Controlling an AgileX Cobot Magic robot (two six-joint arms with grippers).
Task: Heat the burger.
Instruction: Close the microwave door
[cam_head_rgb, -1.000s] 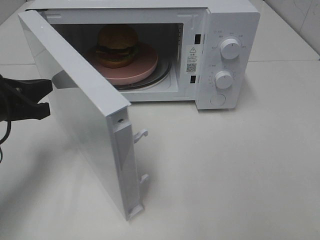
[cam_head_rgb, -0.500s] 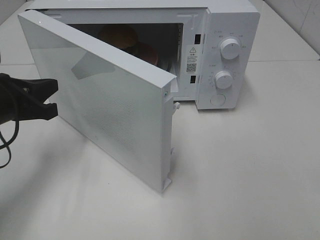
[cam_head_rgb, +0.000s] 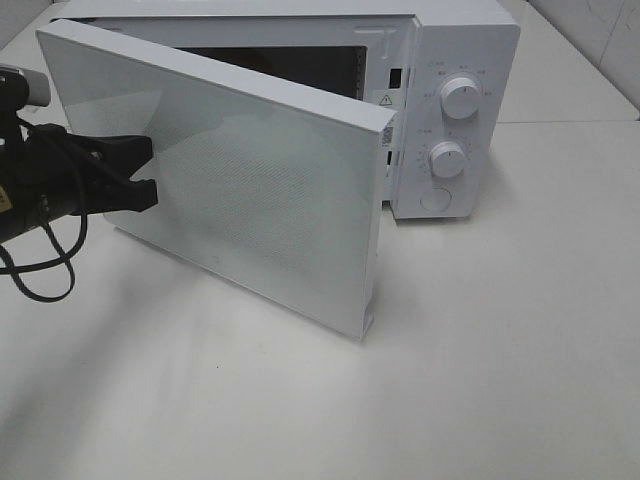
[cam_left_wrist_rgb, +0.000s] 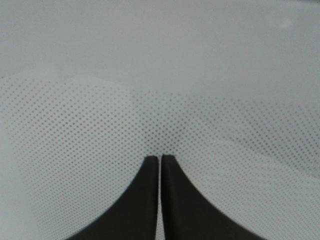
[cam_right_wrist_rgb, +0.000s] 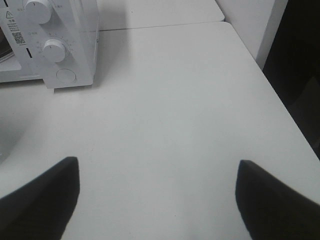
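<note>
Door (cam_head_rgb: 240, 190) nearer closed, left hand (cam_head_rgb: 148, 172) alongside

White microwave (cam_head_rgb: 500, 60) at upper right, door (cam_head_rgb: 250, 200) finely dotted, mesh-like, mid-frame. Black left end effector (cam_head_rgb: 150, 172) at left edge. Plain off-white worktop (cam_head_rgb: 500, 350).

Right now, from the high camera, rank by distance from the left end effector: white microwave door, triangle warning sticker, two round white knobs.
1. White microwave door: at the left end effector's tips.
2. Triangle warning sticker: beyond the door's edge.
3. Upper knob, lower knob, far right: too close to call.
</note>
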